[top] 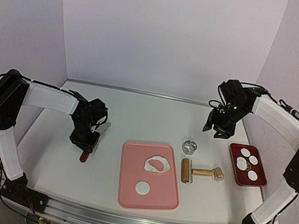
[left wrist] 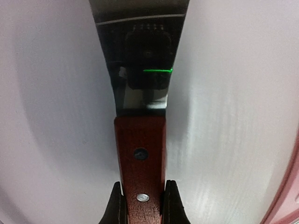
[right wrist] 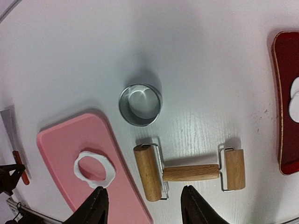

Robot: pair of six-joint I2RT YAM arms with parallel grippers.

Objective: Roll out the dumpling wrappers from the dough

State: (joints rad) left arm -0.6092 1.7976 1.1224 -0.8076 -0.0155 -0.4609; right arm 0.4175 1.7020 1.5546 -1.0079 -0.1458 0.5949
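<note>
White table (top: 137, 116), lilac walls. Left gripper (left wrist: 143, 205) pinches scraper (left wrist: 140, 158) by its red handle, near table's left edge. Right gripper (right wrist: 142, 205) jaws spread, empty, above far right. Dough (top: 165, 167) with a hole on pink board (top: 134, 167), mid-table. One wrapper (top: 142, 188) by board's near edge. Four wrappers (top: 252, 175) in red tray (top: 235, 147), right edge.

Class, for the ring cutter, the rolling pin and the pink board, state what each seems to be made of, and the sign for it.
Ring cutter: metal, polished; its wall gleams silver and reflects light.
Rolling pin: bare wood, judging by its matte light-brown look, on a thin wire frame.
Pink board: probably plastic or silicone, given its even colour, matte surface and rounded corners.
</note>
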